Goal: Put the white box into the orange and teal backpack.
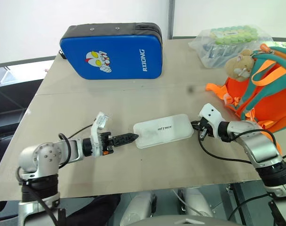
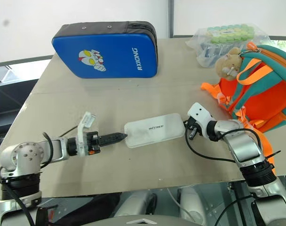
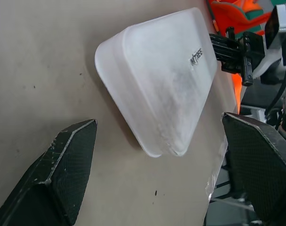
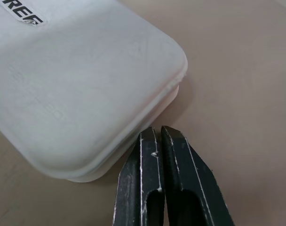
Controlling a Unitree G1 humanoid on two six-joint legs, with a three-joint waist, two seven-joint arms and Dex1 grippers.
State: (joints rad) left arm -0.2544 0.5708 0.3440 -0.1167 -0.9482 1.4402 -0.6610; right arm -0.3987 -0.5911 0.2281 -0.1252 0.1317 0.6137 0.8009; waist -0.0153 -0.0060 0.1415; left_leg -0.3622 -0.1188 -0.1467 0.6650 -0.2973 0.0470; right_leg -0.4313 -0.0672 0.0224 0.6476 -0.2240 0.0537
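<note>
Flat white plastic box (image 1: 163,130) lies mid-table, left of the orange and teal backpack (image 1: 267,92). Left gripper (image 3: 157,174) spread wide; right gripper (image 4: 161,134) closed against the box's end. Recommend centring the box between the fingers before closing.

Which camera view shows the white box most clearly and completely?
The left eye view shows the whole white box lying flat on the table; the right eye view matches it. The left wrist view shows most of it close up. The right wrist view shows two rounded corners.
</note>
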